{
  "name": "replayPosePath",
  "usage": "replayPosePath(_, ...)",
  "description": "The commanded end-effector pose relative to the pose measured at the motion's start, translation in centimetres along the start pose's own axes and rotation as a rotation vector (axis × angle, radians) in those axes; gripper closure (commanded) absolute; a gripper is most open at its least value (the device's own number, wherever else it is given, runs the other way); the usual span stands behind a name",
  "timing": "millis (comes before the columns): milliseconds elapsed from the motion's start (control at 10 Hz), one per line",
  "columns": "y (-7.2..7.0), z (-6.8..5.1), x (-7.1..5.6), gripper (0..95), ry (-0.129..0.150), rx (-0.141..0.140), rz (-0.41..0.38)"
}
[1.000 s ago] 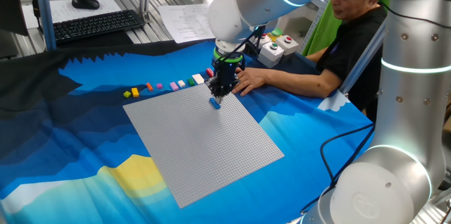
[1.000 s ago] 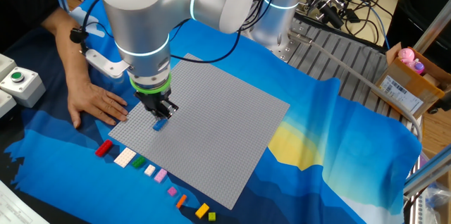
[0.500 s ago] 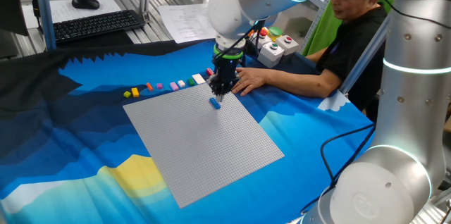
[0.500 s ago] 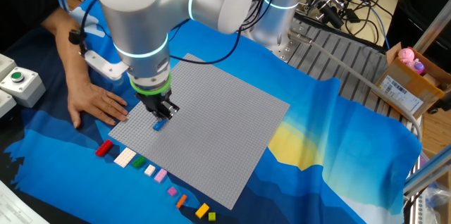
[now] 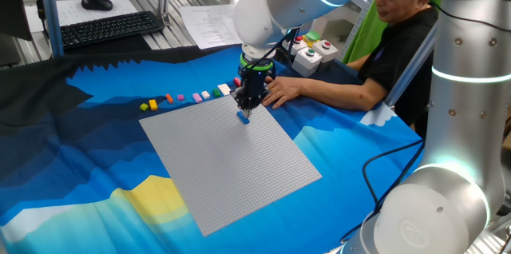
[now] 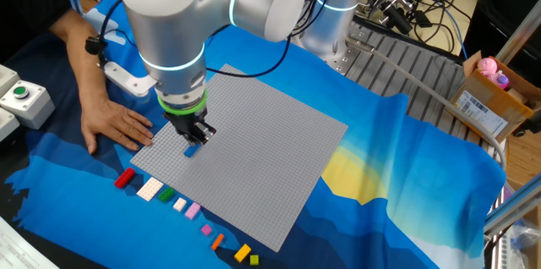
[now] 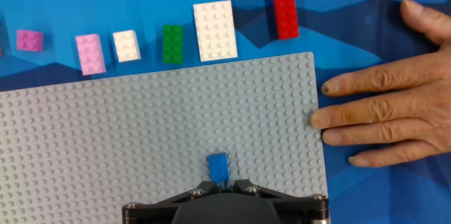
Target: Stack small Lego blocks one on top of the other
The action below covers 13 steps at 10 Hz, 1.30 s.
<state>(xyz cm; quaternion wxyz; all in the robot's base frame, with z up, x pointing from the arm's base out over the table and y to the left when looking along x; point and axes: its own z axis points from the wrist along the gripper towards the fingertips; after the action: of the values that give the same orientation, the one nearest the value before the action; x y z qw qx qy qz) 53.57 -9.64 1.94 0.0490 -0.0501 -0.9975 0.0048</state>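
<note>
Jaws: pointed straight down over the baseplate (image 7: pixel 141 132); seen fully closed, tips at the blue brick (image 7: pixel 218 167); whether the brick is gripped or only pressed cannot be told.
Blue brick: set on the baseplate studs directly under the jaws.
Spare bricks: laid in a row on the blue cloth (image 5: pixel 96 182) past the baseplate edge, well apart from the jaws; red brick (image 7: pixel 284 8), white brick (image 7: pixel 214 30), green brick (image 7: pixel 173 44), small white brick (image 7: pixel 127 45), pink brick (image 7: pixel 90 53).
Person's hand (image 7: pixel 384 108): rested flat to one side of the jaws, fingertips touching the baseplate edge.
</note>
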Motion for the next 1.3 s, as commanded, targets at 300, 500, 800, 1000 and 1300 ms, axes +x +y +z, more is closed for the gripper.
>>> replayPosePath(300,0.4,-0.9,-1.7,57.0,-0.021,0.011,0.023)
replayPosePath(500,0.3,-1.6,-3.4,57.0,-0.017,0.011,0.022)
replayPosePath(800,-0.7,-2.0,-6.3,57.0,-0.019,0.01,0.017)
replayPosePath(1000,-1.2,-2.6,-8.1,57.0,-0.015,0.012,0.006)
replayPosePath(1300,-3.0,-2.6,-10.3,57.0,-0.02,0.015,-0.022)
